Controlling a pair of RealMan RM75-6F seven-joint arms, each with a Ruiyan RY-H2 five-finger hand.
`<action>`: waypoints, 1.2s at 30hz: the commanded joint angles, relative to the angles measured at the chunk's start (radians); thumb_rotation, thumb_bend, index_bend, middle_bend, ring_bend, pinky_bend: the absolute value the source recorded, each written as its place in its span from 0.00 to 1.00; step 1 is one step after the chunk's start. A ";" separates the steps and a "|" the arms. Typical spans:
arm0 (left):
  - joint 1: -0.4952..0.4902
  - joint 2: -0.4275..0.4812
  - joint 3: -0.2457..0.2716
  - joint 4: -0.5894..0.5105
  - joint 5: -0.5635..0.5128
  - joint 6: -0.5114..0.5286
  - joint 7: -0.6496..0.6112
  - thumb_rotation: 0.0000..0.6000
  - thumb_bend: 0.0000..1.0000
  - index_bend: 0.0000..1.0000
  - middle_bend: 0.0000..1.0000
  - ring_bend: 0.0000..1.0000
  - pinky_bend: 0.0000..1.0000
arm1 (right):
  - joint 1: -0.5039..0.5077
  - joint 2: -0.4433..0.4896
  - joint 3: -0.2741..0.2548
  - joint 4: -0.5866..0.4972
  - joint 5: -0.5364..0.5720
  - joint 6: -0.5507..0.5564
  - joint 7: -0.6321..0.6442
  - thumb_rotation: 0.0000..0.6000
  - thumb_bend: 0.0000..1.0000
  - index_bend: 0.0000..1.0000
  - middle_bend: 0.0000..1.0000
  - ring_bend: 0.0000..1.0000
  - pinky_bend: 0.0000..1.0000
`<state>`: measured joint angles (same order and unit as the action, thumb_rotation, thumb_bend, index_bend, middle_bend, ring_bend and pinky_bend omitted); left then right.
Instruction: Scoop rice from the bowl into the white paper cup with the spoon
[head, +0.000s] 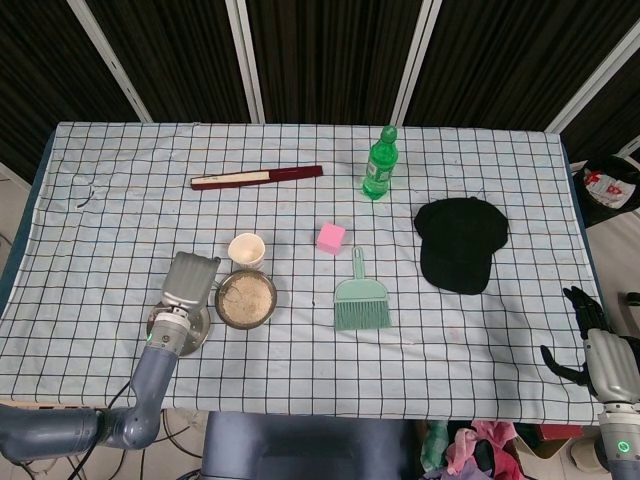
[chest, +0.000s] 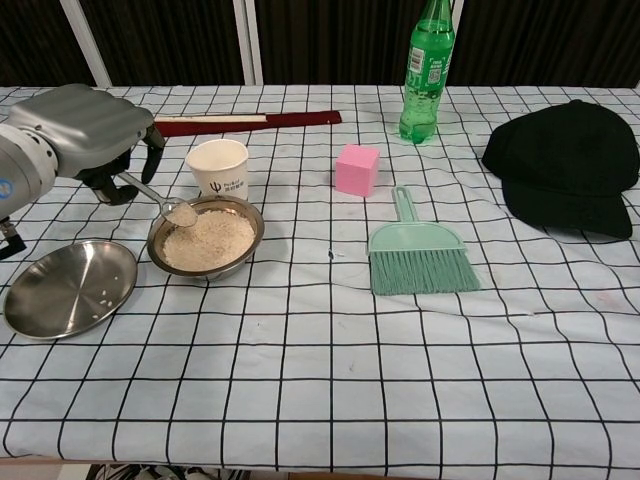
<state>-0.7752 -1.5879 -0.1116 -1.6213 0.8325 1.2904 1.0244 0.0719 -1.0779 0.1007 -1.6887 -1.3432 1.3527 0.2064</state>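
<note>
A steel bowl (chest: 250, 232) (head: 266, 308) of rice sits left of centre, with the white paper cup (chest: 219, 167) (head: 246, 249) just behind it. My left hand (chest: 82, 124) (head: 188, 282) grips a metal spoon (chest: 177, 210) by the handle. The spoon's bowl holds rice and hovers over the left rim of the rice bowl. My right hand (head: 592, 335) hangs off the table's right front corner, fingers apart, holding nothing; the chest view does not show it.
A steel plate (chest: 68, 287) with a few grains lies left of the bowl, under my left arm. Also on the checked cloth: pink cube (chest: 357, 169), green brush (chest: 421, 254), green bottle (chest: 427, 70), black cap (chest: 567, 164), closed dark red fan (chest: 250, 122).
</note>
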 joint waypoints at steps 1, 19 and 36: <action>-0.009 0.000 -0.009 -0.002 -0.005 -0.003 0.015 1.00 0.40 0.64 1.00 1.00 1.00 | 0.000 0.000 0.001 0.000 0.001 0.000 0.001 1.00 0.30 0.06 0.00 0.00 0.21; -0.095 0.004 -0.126 0.002 -0.085 -0.031 0.066 1.00 0.40 0.64 1.00 1.00 1.00 | 0.003 0.003 0.004 -0.004 0.017 -0.012 -0.002 1.00 0.30 0.06 0.00 0.00 0.21; -0.186 -0.042 -0.188 0.176 -0.166 -0.085 0.072 1.00 0.40 0.63 1.00 1.00 1.00 | 0.002 0.004 0.007 -0.006 0.025 -0.012 -0.006 1.00 0.30 0.06 0.00 0.00 0.21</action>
<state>-0.9600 -1.6298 -0.2994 -1.4464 0.6680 1.2068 1.0964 0.0743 -1.0742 0.1074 -1.6947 -1.3184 1.3404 0.2008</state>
